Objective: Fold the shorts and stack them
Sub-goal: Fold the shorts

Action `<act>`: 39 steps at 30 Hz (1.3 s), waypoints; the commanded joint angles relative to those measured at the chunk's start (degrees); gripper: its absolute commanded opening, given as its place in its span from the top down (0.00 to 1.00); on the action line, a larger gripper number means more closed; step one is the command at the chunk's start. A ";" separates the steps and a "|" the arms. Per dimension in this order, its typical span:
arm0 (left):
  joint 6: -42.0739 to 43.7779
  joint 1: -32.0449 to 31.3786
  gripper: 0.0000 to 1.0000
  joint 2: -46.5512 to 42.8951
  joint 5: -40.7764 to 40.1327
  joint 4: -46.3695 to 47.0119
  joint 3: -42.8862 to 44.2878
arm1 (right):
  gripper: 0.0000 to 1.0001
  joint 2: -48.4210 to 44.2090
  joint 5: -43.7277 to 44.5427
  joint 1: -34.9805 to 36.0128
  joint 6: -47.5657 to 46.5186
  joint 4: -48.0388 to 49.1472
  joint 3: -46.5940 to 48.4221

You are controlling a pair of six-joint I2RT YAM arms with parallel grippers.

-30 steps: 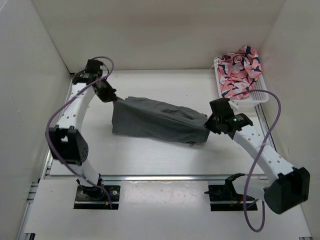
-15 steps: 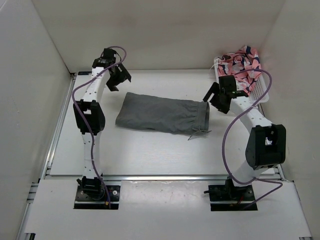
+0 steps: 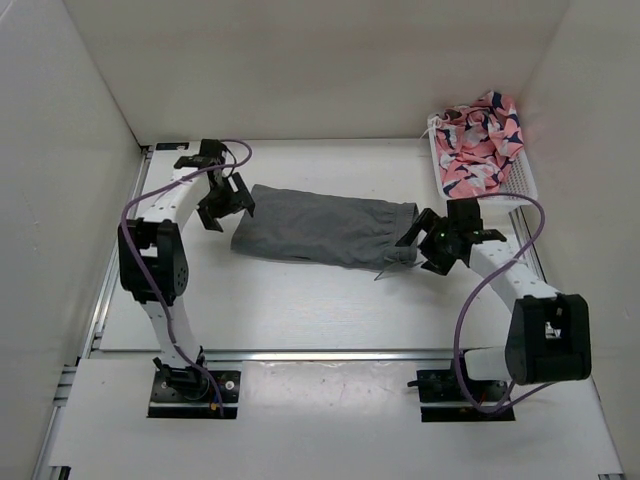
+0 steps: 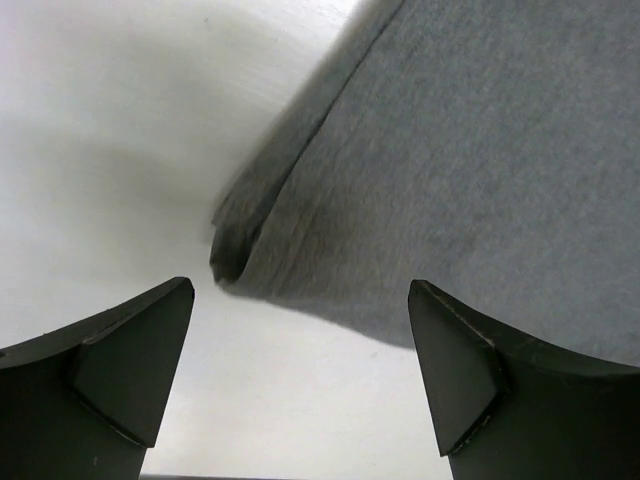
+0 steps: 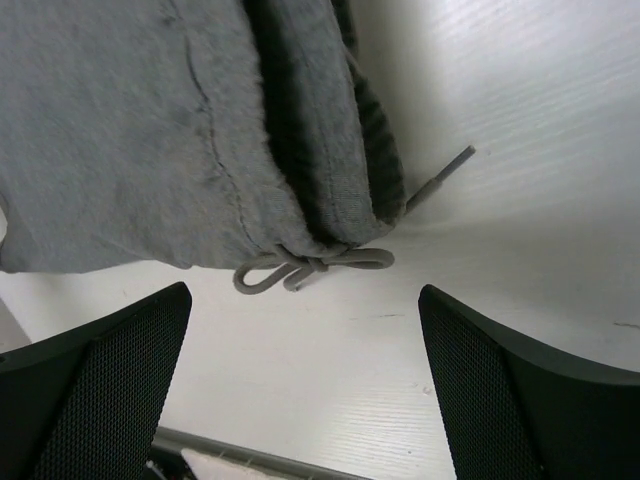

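Left gripper and right gripper have dropped back to the shorts, both open, which lie flat between them, an end just ahead of each, so next fold grab looks due.

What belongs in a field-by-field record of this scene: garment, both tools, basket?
garment: plain mid-grey soft cloth shorts, flat on the white table, waistband toward the right arm
drawstring: grey drawstring, looped at the waistband corner, lying on the table
left tool: open, empty, at the shorts' leg-end corner
right tool: open, empty, at the waistband end
basket: white plastic basket, far right, holding pink patterned cloth
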 commanded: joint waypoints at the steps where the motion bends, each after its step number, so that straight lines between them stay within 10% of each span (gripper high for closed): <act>1: 1.64 -0.20 0.00 3.21 1.15 4.99 -1.07 | 0.01 2.38 -4.98 -0.23 3.10 6.30 -0.31; 10: 2.87 -0.73 0.19 12.70 1.15 5.61 5.34 | 0.20 14.07 -3.31 0.29 5.03 14.21 -0.32; 14: 2.87 -0.73 0.89 13.86 1.68 5.61 8.50 | 0.73 17.68 -1.55 0.91 5.75 15.72 1.79; 17: 2.87 -0.73 0.90 10.70 -0.33 4.12 9.13 | 1.00 17.07 0.02 0.91 3.99 12.39 3.56; 34: 0.77 -1.87 0.90 -12.25 -3.16 2.17 -12.82 | 0.99 -2.88 -1.55 -0.67 -6.03 -7.66 -2.23; 36: 0.77 -1.87 0.86 -10.41 -2.54 2.97 -15.56 | 0.71 -3.49 -2.08 -0.67 -6.64 -7.66 -6.10; 37: 0.77 -1.87 0.75 -9.09 -2.54 3.49 -16.09 | 0.38 -3.50 -2.08 -0.67 -7.26 -7.66 -6.90; 39: 1.56 -1.87 0.48 -5.66 -3.24 3.50 -15.57 | 0.17 -5.34 -1.12 -1.37 -7.79 -8.62 -7.43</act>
